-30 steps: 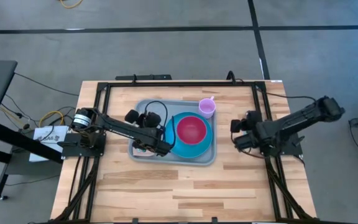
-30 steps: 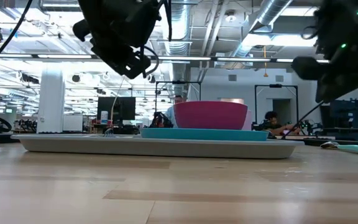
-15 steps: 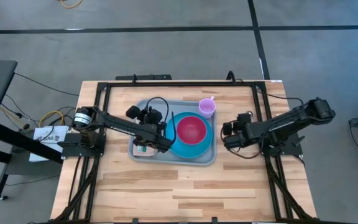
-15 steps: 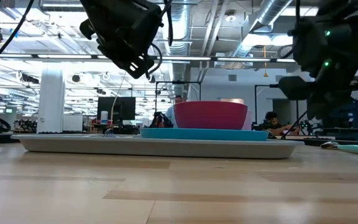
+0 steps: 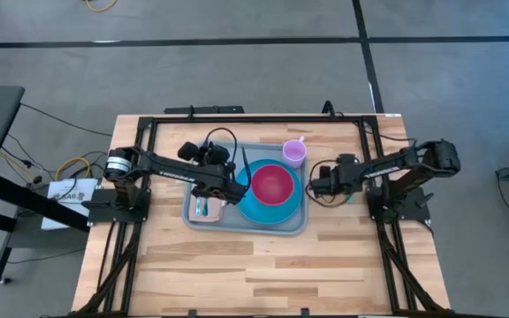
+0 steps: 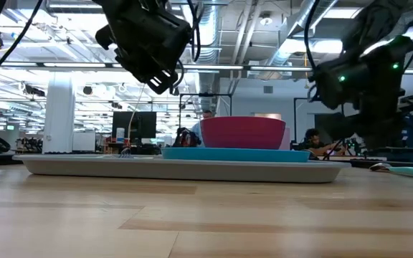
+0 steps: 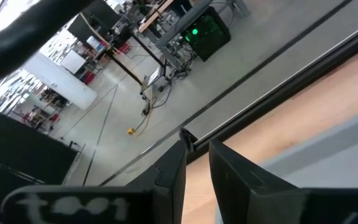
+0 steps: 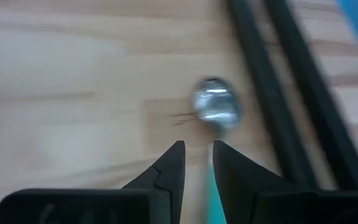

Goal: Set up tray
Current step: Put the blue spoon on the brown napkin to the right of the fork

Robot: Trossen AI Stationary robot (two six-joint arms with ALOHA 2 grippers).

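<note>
The pale grey-blue tray (image 5: 203, 152) lies flat on the table. It carries a round blue plate (image 5: 256, 210) with a pink bowl (image 5: 272, 184) on it, and a small pink cup (image 5: 294, 153) at its far right corner. My left gripper (image 5: 225, 183) hangs slightly open above the tray's left half and holds nothing. My right gripper (image 5: 315, 186) is slightly open and empty, just right of the tray and above the table. A spoon with a metal bowl (image 8: 215, 112) and a teal handle (image 6: 406, 171) lies on the table below and ahead of its fingers.
A small napkin with cutlery (image 5: 203, 208) lies on the tray's near left part. Black frame rails (image 5: 254, 119) run along the table's far, left and right sides. Bare wood (image 5: 254, 265) stretches from the tray to the near edge.
My right gripper has gone toward the table's left, from near the right rail to just beside the tray's right rim. My left gripper has gone a little toward the far edge above the tray. The tray and the things on it have stayed put.
</note>
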